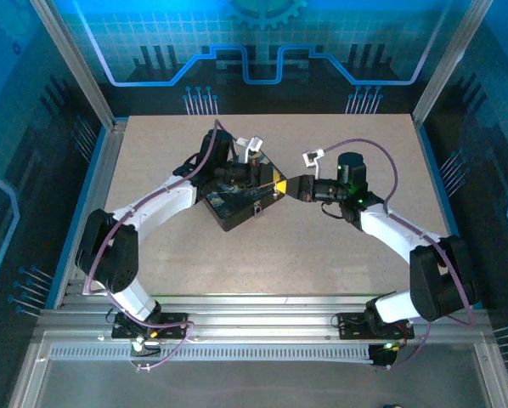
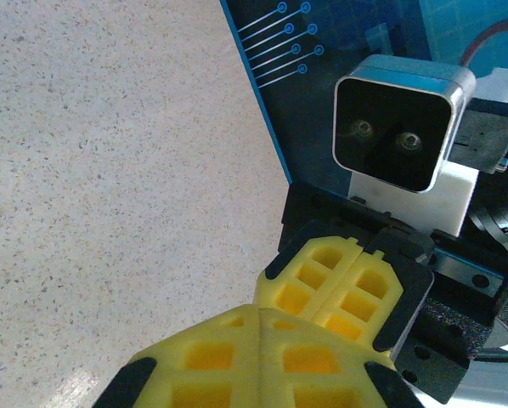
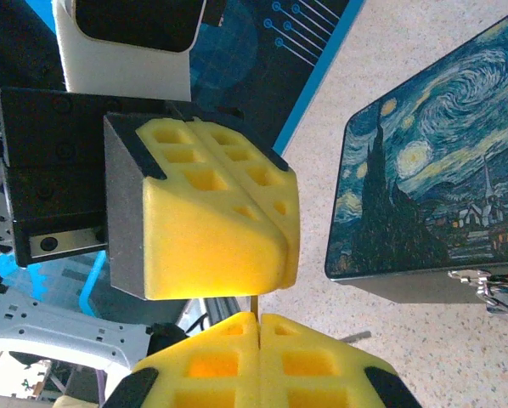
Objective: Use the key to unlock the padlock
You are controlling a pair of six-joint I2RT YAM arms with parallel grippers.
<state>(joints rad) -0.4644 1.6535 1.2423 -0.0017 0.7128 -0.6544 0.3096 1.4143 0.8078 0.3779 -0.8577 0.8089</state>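
Both pincers meet tip to tip above the middle of the bench, just beside the dark box with the swirly blue-and-yellow lid. The box sits slightly toward the left edge.

The left pincer has its yellow pads pressed flat together. The right pincer is likewise closed, with no gap between its 2 pads.

The key, a thin yellowish sliver, bridges the short space between them. One end disappears under the left pincer's pad tips and the other into the seam of the right pincer's pads, so both appear to clamp it.

The padlock, small and silvery, hangs at the top of the box's dark side wall, apart from both pincers and the key.
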